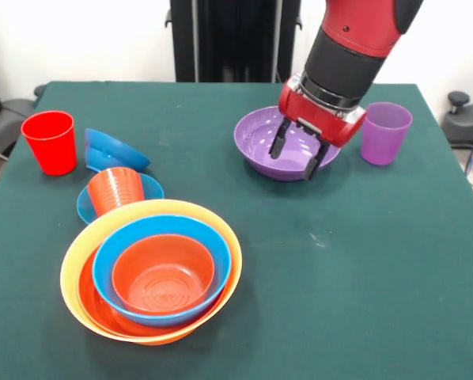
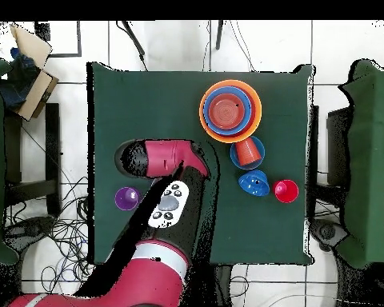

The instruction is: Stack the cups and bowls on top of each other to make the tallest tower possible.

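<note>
Jaws apart, gripper (image 1: 293, 154) over purple bowl (image 1: 260, 142).

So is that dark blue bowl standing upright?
Tipped: the dark blue bowl lies on its side beside the red cup.

Purple bowl (image 1: 262, 142) hidden overhead, under arm (image 2: 159, 160)

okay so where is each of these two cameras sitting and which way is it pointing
Front view: sits across the table facing the robot; the arm comes down from the top, its open gripper over the purple bowl, beside the purple cup.
Overhead view: sits above the table, looking straight down, robot base at the bottom; the arm hides the purple bowl.
Both show the purple cup, the nested tower and the red cup, turned half round between views.
</note>
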Robot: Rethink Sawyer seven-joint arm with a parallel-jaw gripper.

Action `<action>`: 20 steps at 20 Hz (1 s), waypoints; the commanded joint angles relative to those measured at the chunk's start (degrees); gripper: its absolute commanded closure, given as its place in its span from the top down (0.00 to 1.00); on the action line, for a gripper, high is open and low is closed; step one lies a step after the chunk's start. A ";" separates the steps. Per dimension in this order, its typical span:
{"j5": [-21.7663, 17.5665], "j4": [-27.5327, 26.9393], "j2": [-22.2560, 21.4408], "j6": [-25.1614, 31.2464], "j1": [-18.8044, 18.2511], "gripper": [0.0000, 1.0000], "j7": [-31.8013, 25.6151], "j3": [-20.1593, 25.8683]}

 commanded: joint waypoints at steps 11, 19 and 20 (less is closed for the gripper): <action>6.73 10.09 4.76 -9.71 3.44 1.00 13.95 3.31; 7.26 11.82 3.98 -6.61 2.99 1.00 11.99 2.05; 7.31 12.09 3.93 -7.00 2.68 1.00 11.79 2.30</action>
